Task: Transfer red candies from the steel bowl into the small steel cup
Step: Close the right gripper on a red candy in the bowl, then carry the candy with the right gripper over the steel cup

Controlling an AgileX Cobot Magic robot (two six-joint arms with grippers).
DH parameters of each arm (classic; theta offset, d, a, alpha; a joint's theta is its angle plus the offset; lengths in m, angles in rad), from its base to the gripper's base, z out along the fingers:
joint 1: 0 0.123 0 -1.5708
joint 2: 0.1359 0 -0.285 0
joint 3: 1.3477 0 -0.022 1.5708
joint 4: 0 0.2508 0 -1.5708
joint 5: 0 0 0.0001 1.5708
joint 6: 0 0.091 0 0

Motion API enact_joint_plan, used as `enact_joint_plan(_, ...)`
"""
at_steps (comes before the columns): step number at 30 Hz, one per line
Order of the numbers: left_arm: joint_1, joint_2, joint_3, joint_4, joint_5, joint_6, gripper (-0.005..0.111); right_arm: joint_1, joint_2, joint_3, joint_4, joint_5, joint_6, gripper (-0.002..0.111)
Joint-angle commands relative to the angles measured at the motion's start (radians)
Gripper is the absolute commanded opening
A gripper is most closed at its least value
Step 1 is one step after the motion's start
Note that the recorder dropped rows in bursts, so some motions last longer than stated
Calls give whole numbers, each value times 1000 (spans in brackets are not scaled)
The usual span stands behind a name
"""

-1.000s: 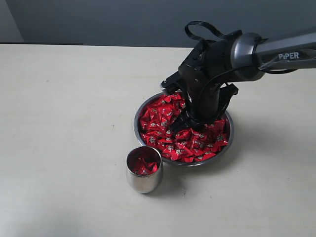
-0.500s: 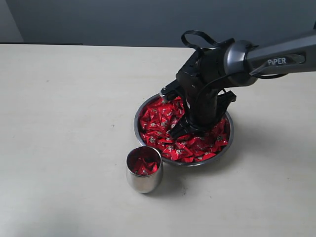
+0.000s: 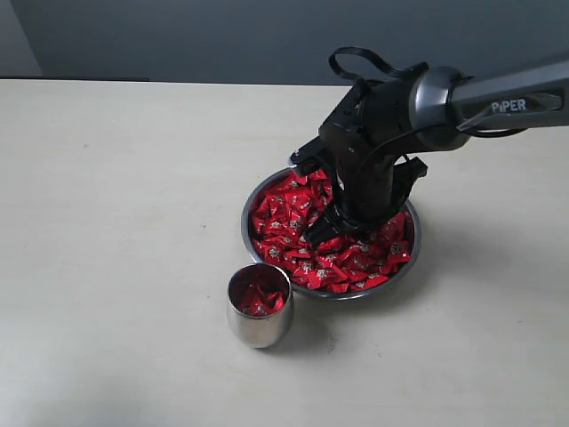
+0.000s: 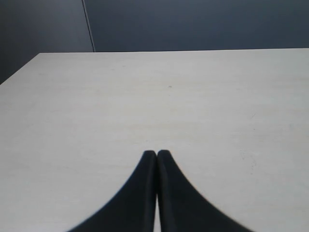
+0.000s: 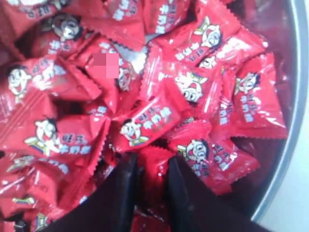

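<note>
Jaws of the right gripper [image 5: 151, 160] are pinching 1 of the red candies [image 3: 284, 213] in the heaped steel bowl [image 3: 245, 233], which is sitting right of centre on the bench [image 3: 116, 222]. Just beside the bowl, to its near left, the small steel cup [image 3: 259, 327] is holding a few candies. Apart from these, the left gripper [image 4: 156, 153] is hanging closed over the bench.

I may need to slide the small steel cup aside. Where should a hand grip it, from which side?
Probably the small steel cup by its rounded belly, from the side away from the steel bowl: it stands upright, red candies lie inside, and the bowl crowds it.
</note>
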Motion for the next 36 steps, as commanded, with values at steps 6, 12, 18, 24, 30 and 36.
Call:
enact_joint_plan(6, -5, -5, 5, -6, -10, -1, 0, -4, -115, -1, -19, 7, 1, -1)
enact_joint_plan(12, -5, -5, 5, -6, -10, -1, 0, -4, -164, -1, -7, 15, 1, -1)
enact_joint_plan(18, -5, -5, 5, -6, -10, -1, 0, -4, -211, -1, 53, 19, -9, -1)
enact_joint_plan(24, -5, -5, 5, -6, -10, -1, 0, -4, -254, -1, 375, -5, -263, -1)
enact_joint_plan(30, -5, -5, 5, -6, -10, -1, 0, -1, -261, -1, 715, -6, -495, -1)
enact_joint_plan(36, -5, -5, 5, -6, -10, -1, 0, 63, -253, -1, 748, -4, -526, -1)
